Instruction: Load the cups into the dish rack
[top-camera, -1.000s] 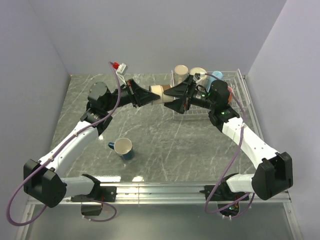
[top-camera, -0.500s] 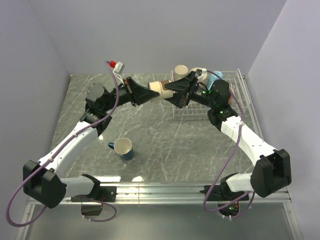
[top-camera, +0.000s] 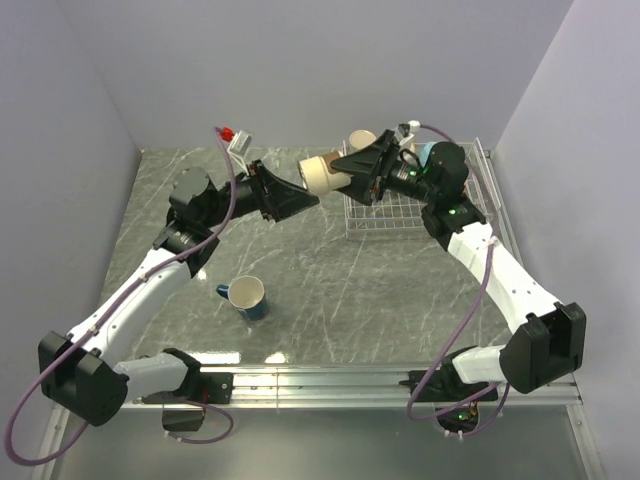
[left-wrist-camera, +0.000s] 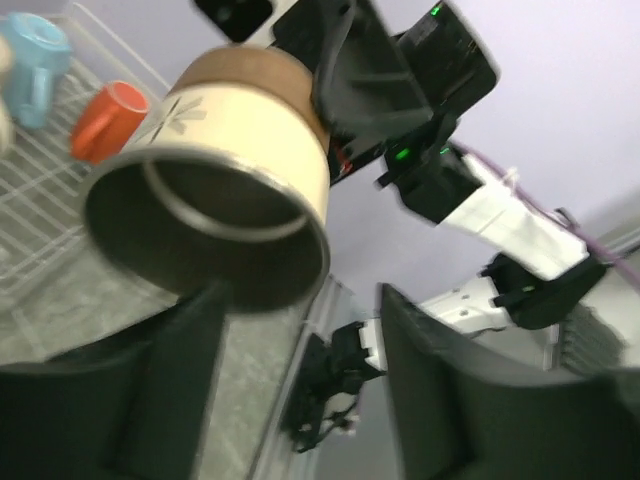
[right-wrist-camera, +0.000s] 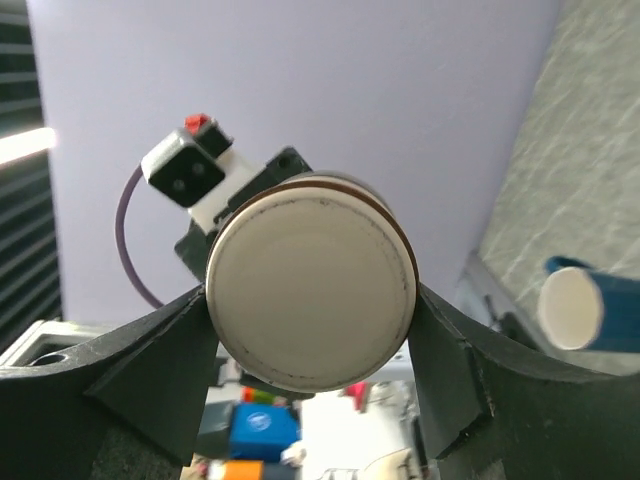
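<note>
Our right tool (top-camera: 347, 172) grips the cream mug (top-camera: 320, 176), upper centre; our left tool (top-camera: 308, 198) stands open. Next we must carry it right, into the dish rack (top-camera: 395, 218).

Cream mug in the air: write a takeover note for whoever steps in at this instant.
Right hand: shut on the cream mug, held on its side in the air just left of the rack, mouth toward the left arm.
Left hand: open, close to the mug's rim, gripping nothing.
Done: a pale mug, a light blue mug and an orange mug are in the rack; others may be hidden behind the right arm.
Left: set the cream mug in the rack, then fetch the dark blue mug, upright on the table in front of the left arm.
</note>
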